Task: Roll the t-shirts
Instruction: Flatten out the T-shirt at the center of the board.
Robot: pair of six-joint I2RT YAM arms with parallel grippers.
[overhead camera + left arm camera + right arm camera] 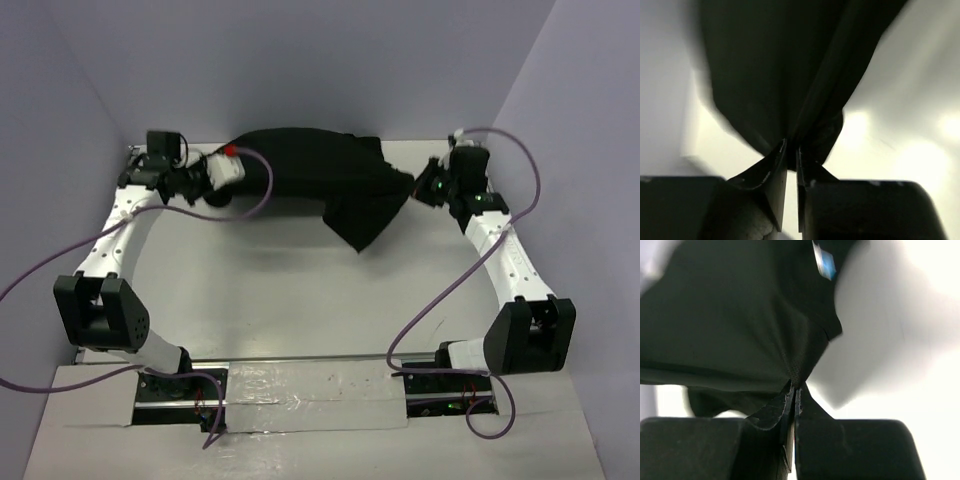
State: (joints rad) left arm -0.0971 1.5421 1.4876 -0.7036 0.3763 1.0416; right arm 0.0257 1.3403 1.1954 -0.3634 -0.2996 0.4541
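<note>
The left end effector [791, 152] and right end effector [794, 390] are clamped on the t-shirt [310, 175] over the far tabletop [300, 290]. No roll is formed yet.

Lab: a robot test cell. Plain lilac walls [60, 80] box in a bare white table [300, 290] on three sides. My left arm [115, 225] and right arm [505, 255] sit on a metal rail [300, 358] at the near edge. Purple cables [538, 185] loop loose. Grey tape [310, 395] patches the front board.
</note>
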